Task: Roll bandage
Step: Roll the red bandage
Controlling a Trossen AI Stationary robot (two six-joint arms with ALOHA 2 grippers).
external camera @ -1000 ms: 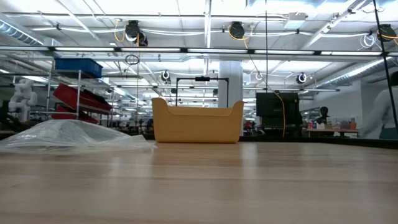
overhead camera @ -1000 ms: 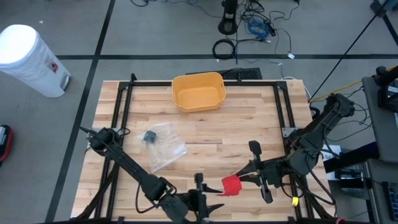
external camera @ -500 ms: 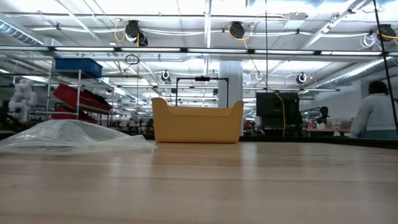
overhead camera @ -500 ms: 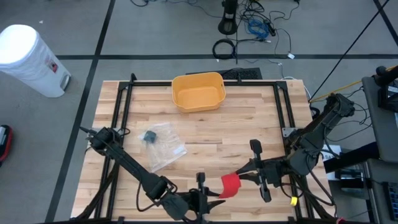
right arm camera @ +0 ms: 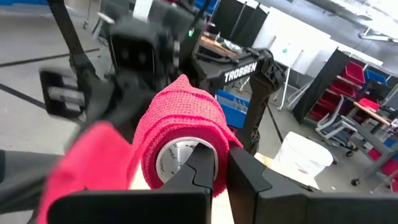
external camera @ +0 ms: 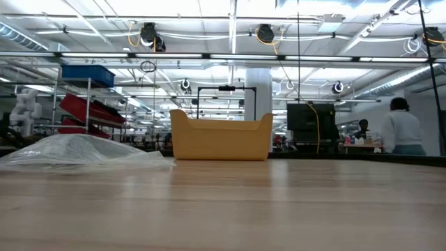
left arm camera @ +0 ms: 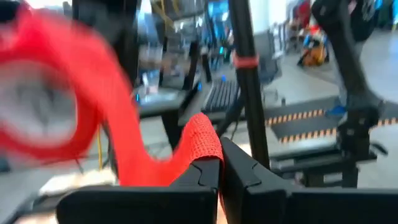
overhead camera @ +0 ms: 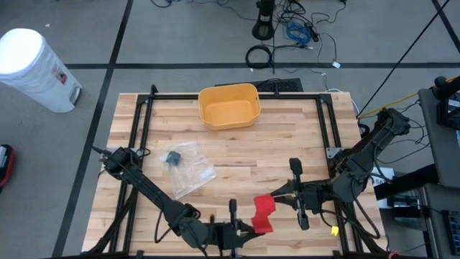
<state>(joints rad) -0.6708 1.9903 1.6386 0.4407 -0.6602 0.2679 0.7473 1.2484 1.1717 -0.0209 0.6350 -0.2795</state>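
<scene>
A red bandage (overhead camera: 263, 211) is held in the air over the table's near edge, between my two grippers. Its roll (right arm camera: 186, 118) has a white core and sits at my right gripper (overhead camera: 277, 196), which reaches in level from the right and is shut on it. A loose strip (left arm camera: 124, 143) runs from the roll to my left gripper (overhead camera: 253, 227), which comes in level from the near left and is shut on the strip's end. The low view shows neither gripper. My left gripper pinches the strip's free end (left arm camera: 202, 140) between its two fingers, coming in level. The strip curves away from the fingers toward the roll, clear of the table. My right gripper pinches the roll's wall (right arm camera: 219, 138), one finger inside the white core and one outside. It comes level from the table's right, and the roll is lifted clear.
A yellow bin (overhead camera: 228, 106) stands at the table's far middle. A clear plastic bag (overhead camera: 188, 169) with a small dark item lies left of centre. Black frame rails (overhead camera: 144, 137) run along the table's left and right sides. Bare wood lies between the bin and the grippers.
My left gripper has shut on the bandage's loose end, risen a little and turned at the wrist. The bandage, a compact roll a second ago, now shows a strip drawn out toward the near edge. My right gripper has kept its place with the roll.
</scene>
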